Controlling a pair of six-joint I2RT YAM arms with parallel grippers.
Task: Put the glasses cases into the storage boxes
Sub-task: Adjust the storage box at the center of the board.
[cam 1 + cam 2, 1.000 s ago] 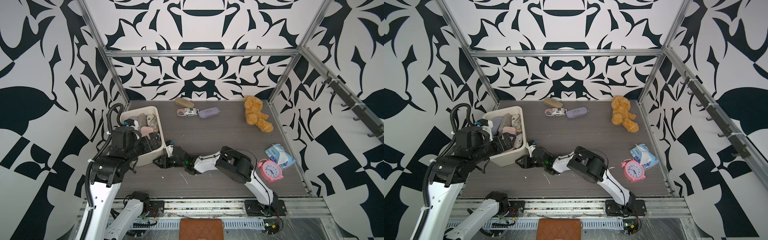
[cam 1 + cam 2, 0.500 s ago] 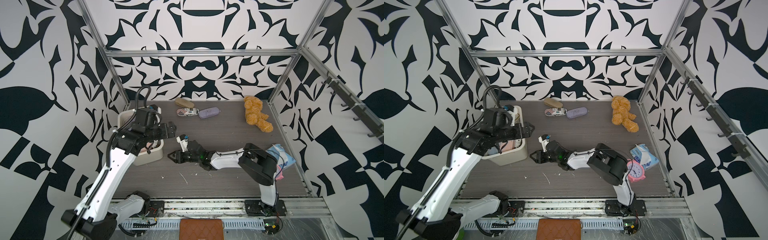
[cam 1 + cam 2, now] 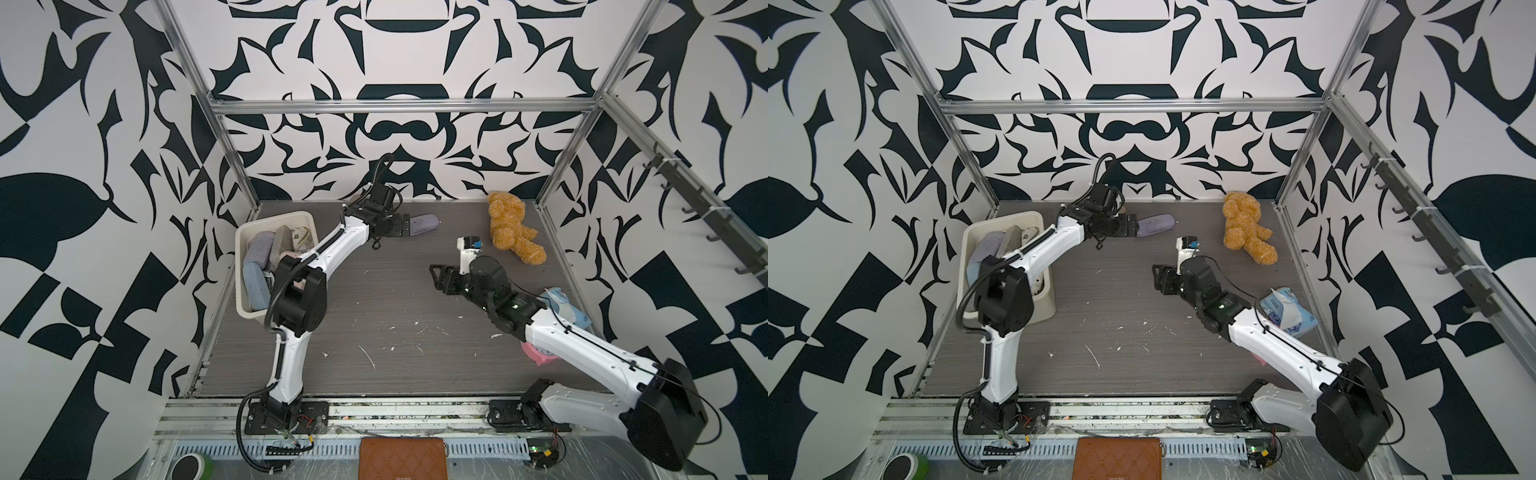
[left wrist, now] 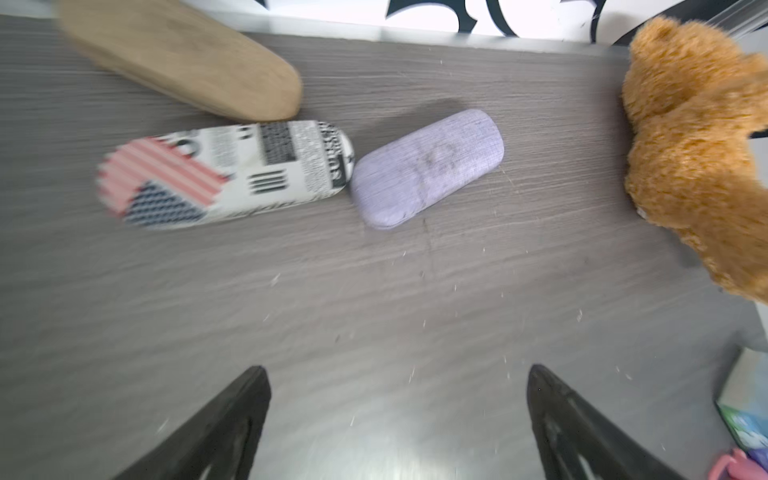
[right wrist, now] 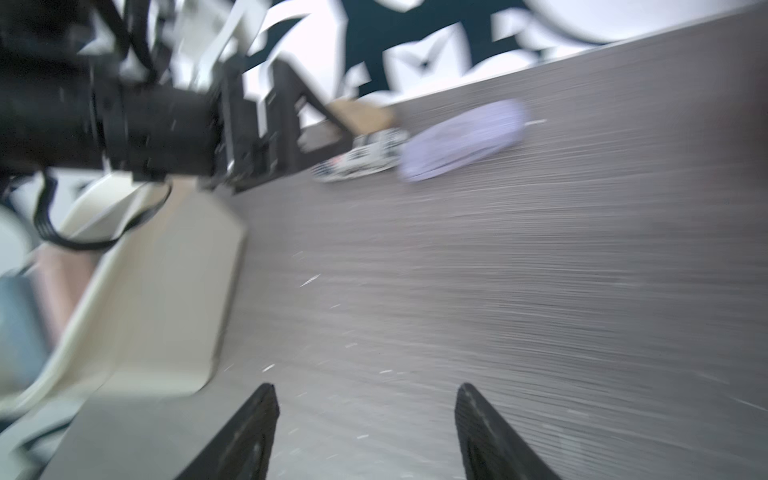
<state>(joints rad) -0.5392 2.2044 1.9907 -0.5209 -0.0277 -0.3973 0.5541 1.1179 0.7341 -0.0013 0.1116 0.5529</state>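
Observation:
The cream storage box stands at the left edge and holds several glasses cases, among them a blue one and a lilac-grey one. Three more cases lie at the back: tan, newspaper-and-flag print and lilac. In both top views only the lilac case shows; my left arm covers the others. My left gripper hangs open and empty just short of them. My right gripper stands open and empty over mid-table.
A brown teddy bear lies at the back right. A blue-white packet and a pink clock sit by the right edge, partly under my right arm. A brown quilted wallet lies off the table in front.
My left arm has swung from the box out to the cases at the back. My right arm has pulled away from the box toward the right, and its jaws have widened.

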